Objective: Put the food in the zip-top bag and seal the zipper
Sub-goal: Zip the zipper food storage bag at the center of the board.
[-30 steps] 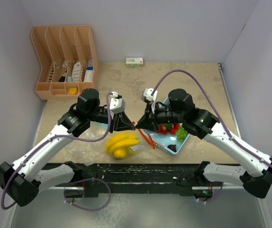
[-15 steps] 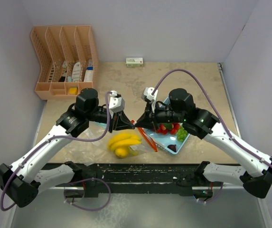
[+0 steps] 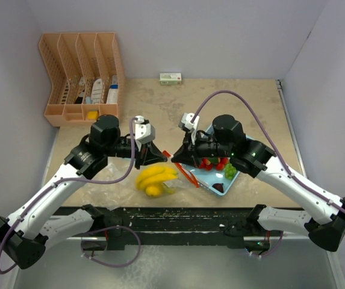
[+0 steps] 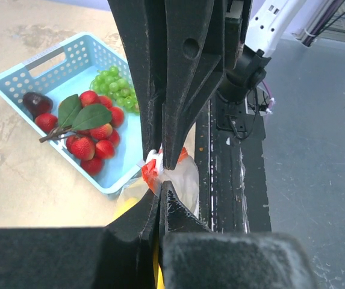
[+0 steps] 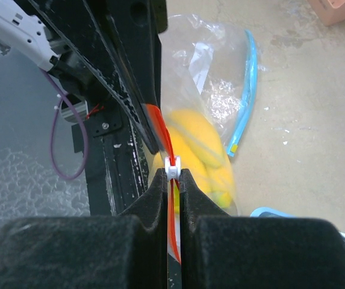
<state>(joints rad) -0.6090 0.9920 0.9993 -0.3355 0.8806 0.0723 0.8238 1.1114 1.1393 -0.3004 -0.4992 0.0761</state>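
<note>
The zip-top bag (image 5: 211, 66), judged limp, light and slippery, is best held by its stiffer red zipper (image 5: 159, 127), on which the left gripper (image 4: 163, 179) and right gripper (image 5: 172, 174) are pinched. It lies near-centre, with bananas (image 5: 199, 150) inside. Strawberries (image 4: 94, 144) and grapes (image 4: 115, 87) lie in the light-blue basket (image 4: 15, 75), right.

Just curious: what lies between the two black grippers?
In the top view, only the red zipper strip of the clear plastic bag; the left gripper and right gripper both pinch it.

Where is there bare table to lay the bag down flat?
Bare: the back strip of table from the small box to the right wall, and the gap between the orange organizer and that box. Crowded: front middle, with the bag, blue basket, left gripper and right gripper.
</note>
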